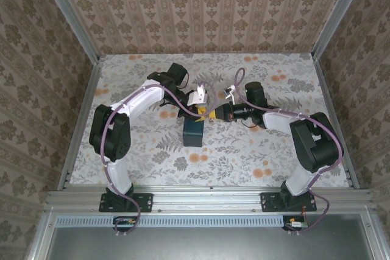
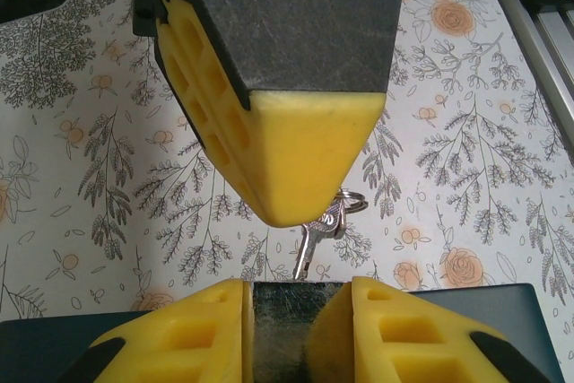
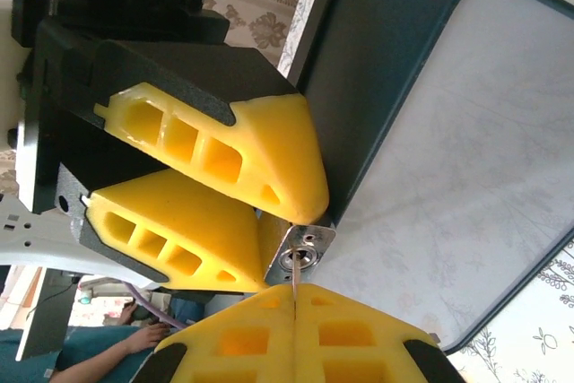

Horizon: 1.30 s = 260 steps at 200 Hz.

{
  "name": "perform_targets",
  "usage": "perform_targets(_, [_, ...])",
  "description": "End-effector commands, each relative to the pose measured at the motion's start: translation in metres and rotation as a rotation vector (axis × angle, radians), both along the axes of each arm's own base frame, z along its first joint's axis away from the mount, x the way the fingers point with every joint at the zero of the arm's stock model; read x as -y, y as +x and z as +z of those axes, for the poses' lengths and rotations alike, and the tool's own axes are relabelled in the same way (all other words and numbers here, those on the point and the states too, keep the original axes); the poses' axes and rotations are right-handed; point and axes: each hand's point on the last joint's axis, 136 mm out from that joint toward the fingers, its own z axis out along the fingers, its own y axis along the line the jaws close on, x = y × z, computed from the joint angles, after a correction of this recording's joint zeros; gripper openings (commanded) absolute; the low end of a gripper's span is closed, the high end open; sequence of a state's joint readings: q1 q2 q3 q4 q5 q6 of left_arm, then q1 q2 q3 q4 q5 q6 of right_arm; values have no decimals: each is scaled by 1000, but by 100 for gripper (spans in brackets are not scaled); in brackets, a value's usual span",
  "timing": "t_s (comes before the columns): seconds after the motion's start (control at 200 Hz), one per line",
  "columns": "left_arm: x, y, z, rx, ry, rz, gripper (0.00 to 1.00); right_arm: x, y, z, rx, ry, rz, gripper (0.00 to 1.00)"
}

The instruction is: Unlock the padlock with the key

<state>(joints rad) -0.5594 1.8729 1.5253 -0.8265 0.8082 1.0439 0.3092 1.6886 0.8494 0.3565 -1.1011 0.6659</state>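
Over the floral table (image 1: pixel 146 153), the left tool (image 2: pixel 296 300) clamps the small padlock (image 3: pixel 300 256) just beside a dark blue box (image 1: pixel 194 132), while the right tool (image 3: pixel 296 300) pinches the key (image 3: pixel 294 281), its tip at the keyhole.

One left hand (image 2: pixel 297 311), one right hand (image 3: pixel 294 325), one padlock (image 3: pixel 305 244), one box (image 3: pixel 448 150), perhaps two keys (image 2: pixel 316 235), one ring (image 2: pixel 352 201)

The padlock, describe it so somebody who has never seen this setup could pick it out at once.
At the middle of the floral table, the two arms meet beside a dark box. There the left gripper clamps the padlock between its yellow fingers. It is the only bare metal block there, with the key pointing at it.
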Motion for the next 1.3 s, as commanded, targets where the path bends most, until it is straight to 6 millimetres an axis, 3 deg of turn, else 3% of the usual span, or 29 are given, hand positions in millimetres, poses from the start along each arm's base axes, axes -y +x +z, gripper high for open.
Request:
perform_targets(0.0, [1,-8,2,-25,-18,-31,23,-5,3,19,16,49,52,0])
perform_targets(0.385, [5,-2,5,-53,-49,-1,23,-15,-3,8,6,-5,57,0])
perform_targets(0.805, [6,-9,16,-86,-109,-19,21,-19,6,21,145,-23,33,0])
perform_targets(0.915, [6,-9,9,-81,-82,-22,21,-17,11,26,116,25,33,0])
perform_targets(1.09, [8,-9,11,-89,-99,-26,21,-29,7,35,35,80,105,0])
perform_targets(1.295, [7,-2,13,-86,-103,1,21,-27,2,18,-15,25,109,0])
